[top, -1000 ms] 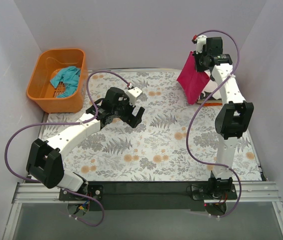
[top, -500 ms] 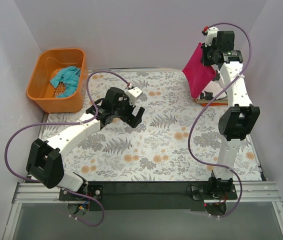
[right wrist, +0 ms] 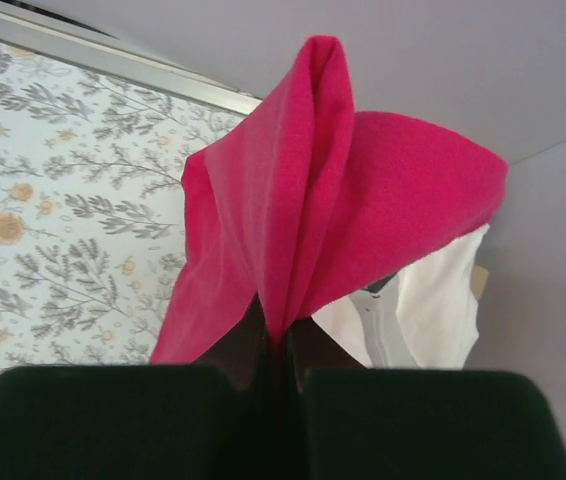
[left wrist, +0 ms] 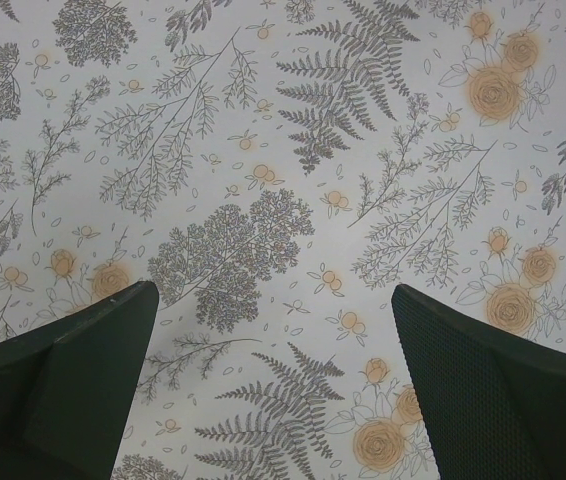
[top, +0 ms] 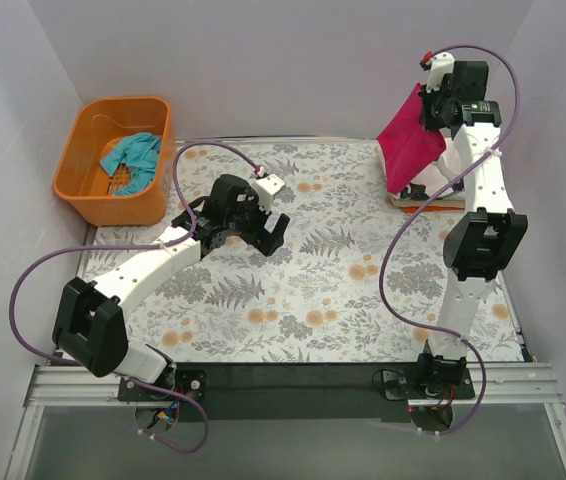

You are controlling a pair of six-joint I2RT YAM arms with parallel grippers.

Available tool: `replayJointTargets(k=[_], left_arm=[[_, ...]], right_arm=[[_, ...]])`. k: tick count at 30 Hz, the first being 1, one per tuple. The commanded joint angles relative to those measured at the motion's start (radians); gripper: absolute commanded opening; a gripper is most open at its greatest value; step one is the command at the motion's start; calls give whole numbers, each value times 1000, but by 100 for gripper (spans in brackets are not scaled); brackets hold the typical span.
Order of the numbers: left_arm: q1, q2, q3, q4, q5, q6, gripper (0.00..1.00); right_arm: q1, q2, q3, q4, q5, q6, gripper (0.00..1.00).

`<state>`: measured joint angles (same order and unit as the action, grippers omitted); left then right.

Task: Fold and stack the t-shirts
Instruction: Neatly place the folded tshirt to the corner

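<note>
My right gripper (top: 431, 100) has lifted the red shirt (top: 410, 148) higher and carried it toward the far right corner of the table (top: 303, 290). It now hangs over the white shirt (top: 425, 188) there, so I think stacking is close. That arm stands tall, pinching the red cloth tight, while my left gripper (top: 263, 230) has stayed over the middle, spread wide and empty.

No text, label, brand or number can be read anywhere.

Magenta-red t-shirt (right wrist: 363, 200) between closed fingers (right wrist: 235, 358)
</note>
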<state>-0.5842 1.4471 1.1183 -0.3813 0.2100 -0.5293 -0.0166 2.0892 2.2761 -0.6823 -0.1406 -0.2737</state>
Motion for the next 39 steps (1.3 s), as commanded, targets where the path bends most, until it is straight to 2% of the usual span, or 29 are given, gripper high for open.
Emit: replayJointTargets(k=[1,18,26,27,30,32,33,35,38,39], left_arm=[[4,-24,6,10,14,-5,98],[6,39,38,-16,43,-5,98],[6,62,49,-22,52,-11,98],[6,67,51,-25,52,-9,98],[4,68,60,-28,48,-9,98],[6,70,63,-30,43,-11,98],[6,67,69,-31,40,-17,98],[7,67,78,-37,39,-21,98],[27,75,123,-70,51,-43,98],[37,84,152,-89,60,-66,98]], right_arm=[[-45,34,31,70,3,-68,1],[-138,207,0,185,24,-326,1],[-171,258,-32,263,39,-378,2],[-171,259,-35,268,47,-378,11],[-172,261,-52,282,87,-381,29],[-174,250,-61,286,107,-386,37],[-177,244,-73,288,122,-387,48],[-183,223,-79,290,136,-392,53],[-187,168,-99,285,165,-384,68],[-187,143,-110,283,156,-380,84]])
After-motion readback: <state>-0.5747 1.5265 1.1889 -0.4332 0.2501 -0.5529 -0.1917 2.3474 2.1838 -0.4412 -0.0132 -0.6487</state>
